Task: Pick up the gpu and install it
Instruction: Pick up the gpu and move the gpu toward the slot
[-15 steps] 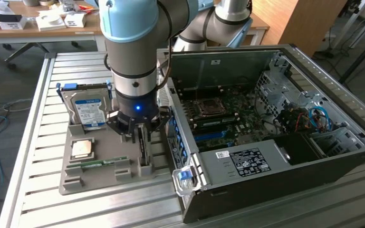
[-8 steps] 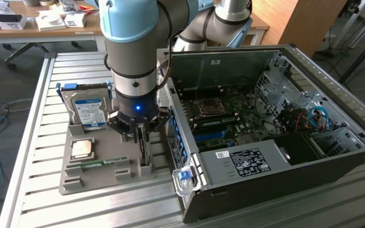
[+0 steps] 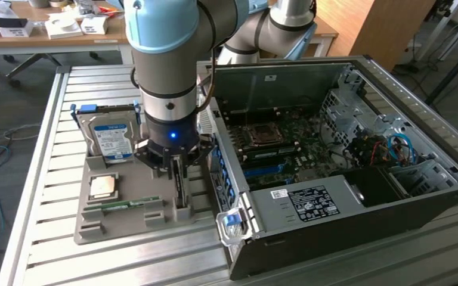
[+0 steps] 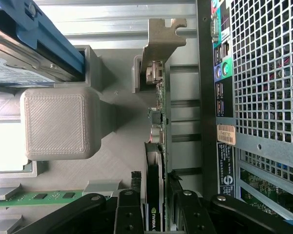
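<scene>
Rough matt plastic holder (image 4: 53,124); metal-bracketed gpu (image 4: 160,119)

Jaws seemingly snug on gpu (image 4: 156,158)

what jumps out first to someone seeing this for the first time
The big blue-grey robot arm reaches down in the middle of the exterior view. Its hand is closed on the gpu, which stands on edge in the grey parts holder. Next comes the open computer case on the exterior view's right, with its motherboard exposed.
</scene>
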`<state>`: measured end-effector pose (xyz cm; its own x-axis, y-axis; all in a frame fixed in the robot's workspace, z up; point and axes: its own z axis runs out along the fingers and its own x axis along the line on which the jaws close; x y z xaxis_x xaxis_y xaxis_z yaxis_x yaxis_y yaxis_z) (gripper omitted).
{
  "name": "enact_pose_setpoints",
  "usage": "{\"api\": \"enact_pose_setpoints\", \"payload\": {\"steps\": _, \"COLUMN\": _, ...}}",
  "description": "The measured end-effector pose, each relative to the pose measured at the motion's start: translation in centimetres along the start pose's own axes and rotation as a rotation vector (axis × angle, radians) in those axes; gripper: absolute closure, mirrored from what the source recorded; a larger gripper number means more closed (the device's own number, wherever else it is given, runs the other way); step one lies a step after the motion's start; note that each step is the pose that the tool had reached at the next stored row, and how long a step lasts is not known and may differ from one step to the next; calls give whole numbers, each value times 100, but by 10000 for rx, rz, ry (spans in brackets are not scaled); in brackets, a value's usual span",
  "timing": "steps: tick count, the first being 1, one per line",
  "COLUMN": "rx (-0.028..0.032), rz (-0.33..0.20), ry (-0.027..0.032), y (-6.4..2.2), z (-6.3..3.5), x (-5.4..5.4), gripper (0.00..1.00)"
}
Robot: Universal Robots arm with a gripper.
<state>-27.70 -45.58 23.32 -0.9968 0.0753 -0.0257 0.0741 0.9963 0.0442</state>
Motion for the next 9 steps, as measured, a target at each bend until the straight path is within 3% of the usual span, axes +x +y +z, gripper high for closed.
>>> {"api": "enact_pose_setpoints", "payload": {"steps": 9, "rx": 0, "rz": 0, "ry": 1, "y": 0, "z": 5, "x": 0, "gripper": 65}}
